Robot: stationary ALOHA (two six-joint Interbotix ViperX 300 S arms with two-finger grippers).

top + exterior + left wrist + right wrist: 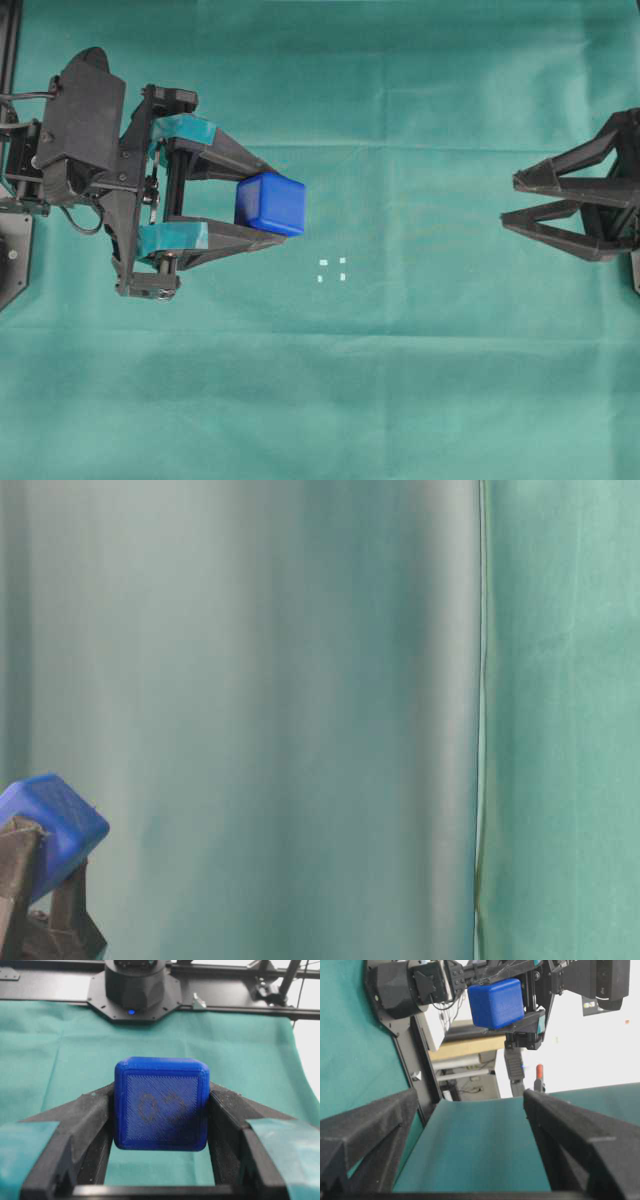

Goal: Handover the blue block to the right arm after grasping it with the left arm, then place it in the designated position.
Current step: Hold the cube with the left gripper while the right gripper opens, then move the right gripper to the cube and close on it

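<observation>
The left arm's gripper [262,205] is clamped on the blue block [270,204] (faint dark figure on one face), held above the green cloth [400,380] toward its left edge, just up-left of the designated position [332,270]. Near the right edge, the right arm's gripper [510,202] gapes wide, holding nothing.

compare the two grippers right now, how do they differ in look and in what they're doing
The left gripper has turquoise tape bands on its fingers; the right gripper is all black. The left one is shut on the blue block, while the right one stands open and empty. The left one sits beside the four white marks; the right one is far off at the cloth's right edge. Both have long pointed fingers aimed toward each other.
</observation>
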